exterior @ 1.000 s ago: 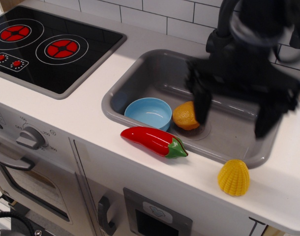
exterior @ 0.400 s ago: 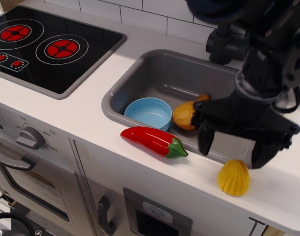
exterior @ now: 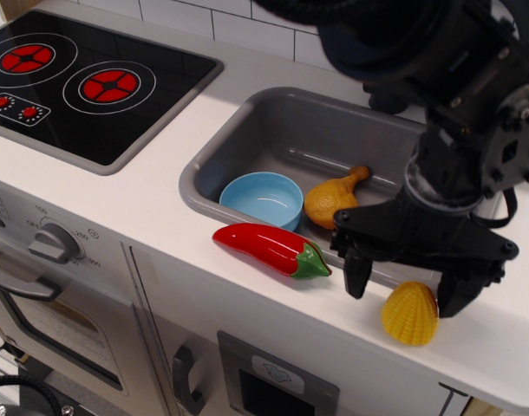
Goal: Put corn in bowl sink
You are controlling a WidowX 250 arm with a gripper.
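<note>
Everything by the sink [exterior: 247, 143] looks like plastic. The sink itself is grey and smooth with a soft satin sheen. Inside it, the bowl [exterior: 262, 200] is glossy light blue, and the drumstick [exterior: 332, 198] beside it is shiny orange-brown with a slightly bumpy skin. On the front rim, the pepper [exterior: 269, 249] is super glossy red with bright highlights. The corn [exterior: 410, 314] past the sink's right corner is yellow, ridged, fairly matt. The gripper [exterior: 407, 288] is matt black. The counter [exterior: 152, 204] is smooth white, the stovetop [exterior: 91, 95] glossy black.
</note>
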